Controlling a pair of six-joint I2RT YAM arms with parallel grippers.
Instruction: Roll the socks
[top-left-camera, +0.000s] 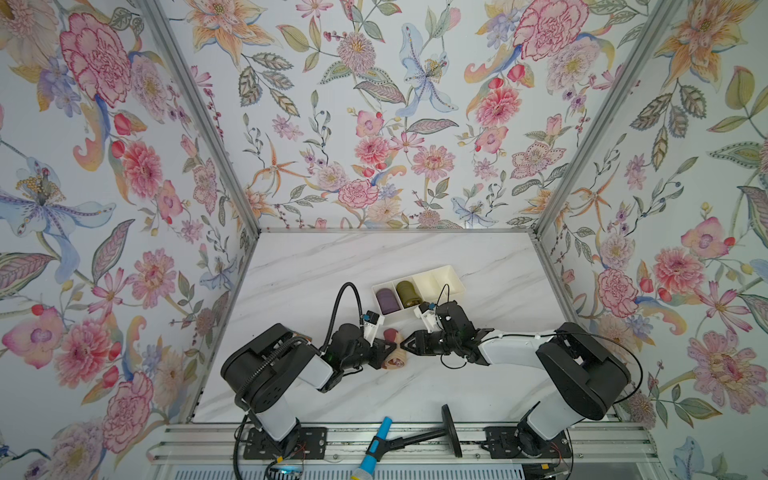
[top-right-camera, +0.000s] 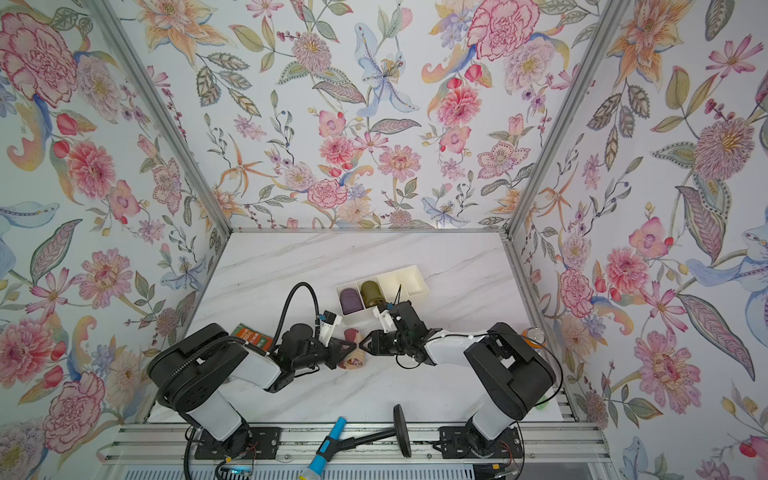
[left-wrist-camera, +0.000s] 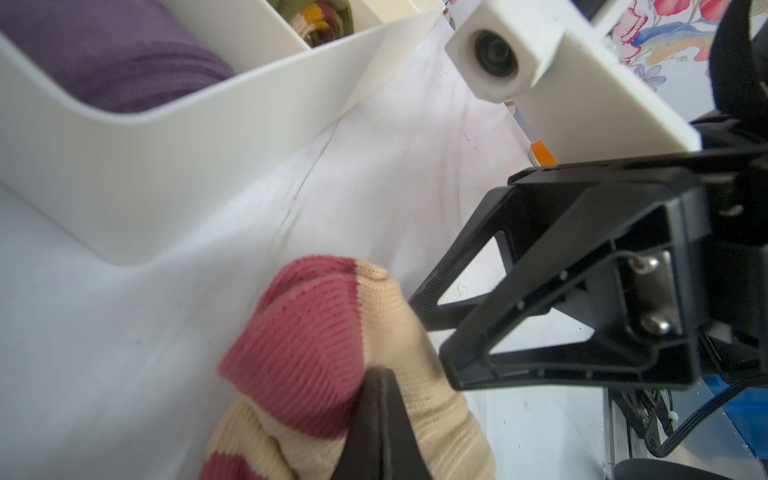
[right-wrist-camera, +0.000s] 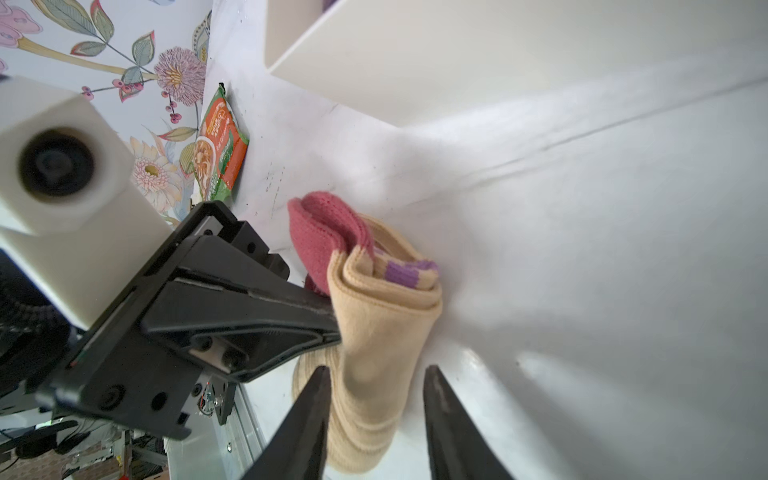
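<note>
The socks lie as a peach-tan roll with a maroon end in the middle of the marble table. My left gripper is shut on the socks, its dark tips pinching the fabric where maroon meets tan. In the right wrist view the same tips bite the roll's side, and a purple stripe shows at the folded end. My right gripper faces it, open. Its two fingers straddle the roll's lower end, one close against it, the other apart.
A white divided tray stands just behind the grippers, holding a purple sock roll and an olive-green one. A snack packet lies by the left arm. A blue-handled tool rests on the front rail.
</note>
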